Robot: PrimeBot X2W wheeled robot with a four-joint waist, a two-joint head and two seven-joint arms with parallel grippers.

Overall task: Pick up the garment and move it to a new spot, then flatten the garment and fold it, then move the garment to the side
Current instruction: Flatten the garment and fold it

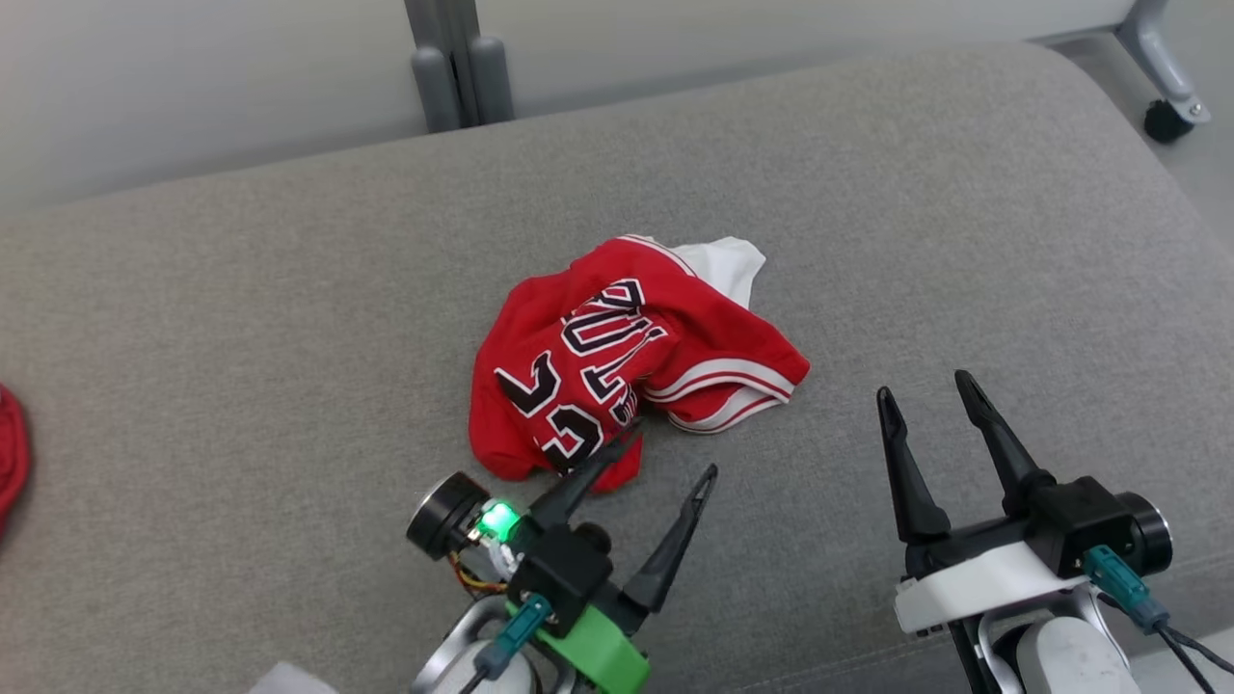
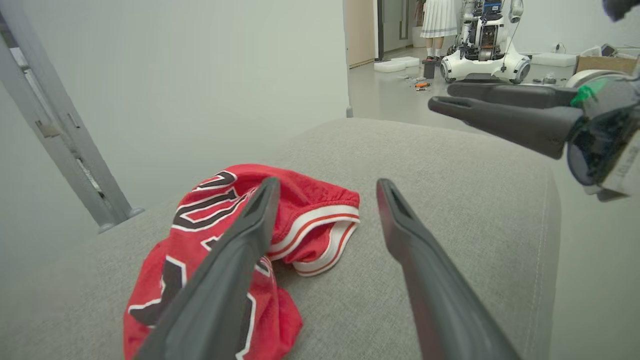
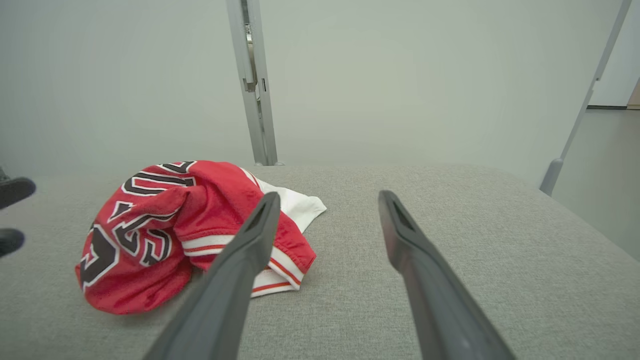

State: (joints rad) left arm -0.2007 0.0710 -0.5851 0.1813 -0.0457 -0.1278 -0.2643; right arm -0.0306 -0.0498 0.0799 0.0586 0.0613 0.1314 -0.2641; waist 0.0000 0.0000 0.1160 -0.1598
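The left gripper (image 1: pixel 669 453) has two long, dark, tapering fingers (image 1: pixel 675 540), a bright green mount (image 1: pixel 603 655), a lit green light (image 1: pixel 498 520), a teal plug (image 1: pixel 516 631) and thin, perhaps orange, wires (image 1: pixel 468 578). The right gripper (image 1: pixel 925 387) has the same fingers on a white mount (image 1: pixel 974 583).

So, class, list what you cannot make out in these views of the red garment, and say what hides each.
Head view: the garment is crumpled; its own folds hide the full lettering.
Head view: a red thing is cut off by the left edge.
Head view: whether the left tool touches the garment; one finger overlaps its edge.
Left wrist view: a distant person is cut off by the top edge.
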